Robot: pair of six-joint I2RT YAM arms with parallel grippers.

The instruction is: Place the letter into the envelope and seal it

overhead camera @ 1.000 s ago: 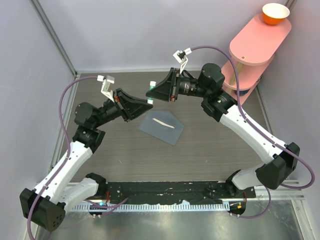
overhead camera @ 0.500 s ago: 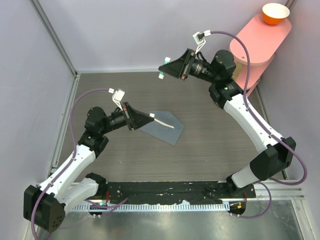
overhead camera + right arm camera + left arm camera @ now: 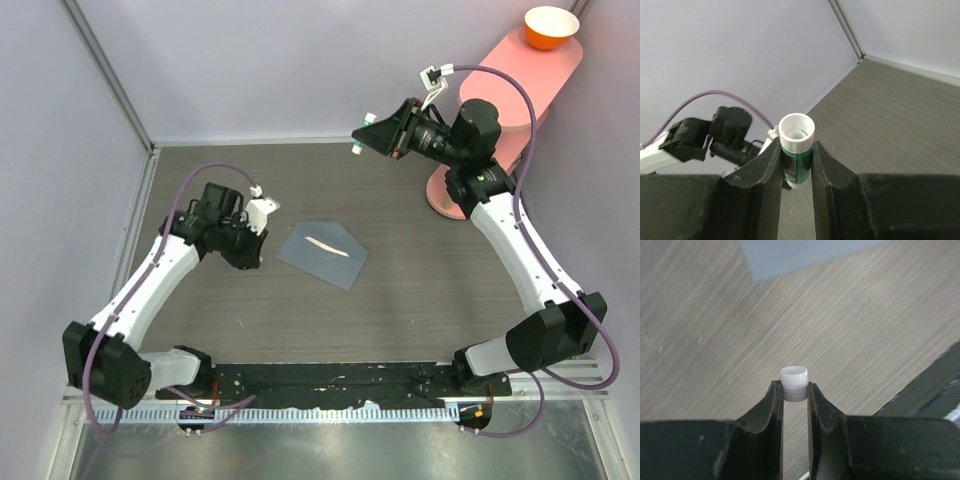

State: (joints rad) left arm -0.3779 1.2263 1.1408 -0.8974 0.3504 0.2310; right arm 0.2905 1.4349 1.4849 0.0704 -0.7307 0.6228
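The slate-blue envelope (image 3: 322, 256) lies flat mid-table with a thin pale streak (image 3: 325, 246) across it; its corner shows at the top of the left wrist view (image 3: 800, 255). The letter is hidden. Just left of the envelope, my left gripper (image 3: 246, 256) (image 3: 794, 387) points down at the table, shut on a small white cap (image 3: 793, 379). My right gripper (image 3: 365, 135) (image 3: 796, 145) hangs high at the back right, away from the envelope, shut on a green glue stick (image 3: 796, 131) whose white top is uncapped.
A pink two-tier shelf (image 3: 520, 75) stands at the back right corner, an orange bowl (image 3: 551, 26) on its top tier, close behind the right arm. Lilac walls close in the left, back and right. A black strip (image 3: 330, 380) runs along the near edge.
My left arm pulled back left off the envelope and turned its gripper down toward the table. My right arm drew away to the back right, carrying the glue stick.
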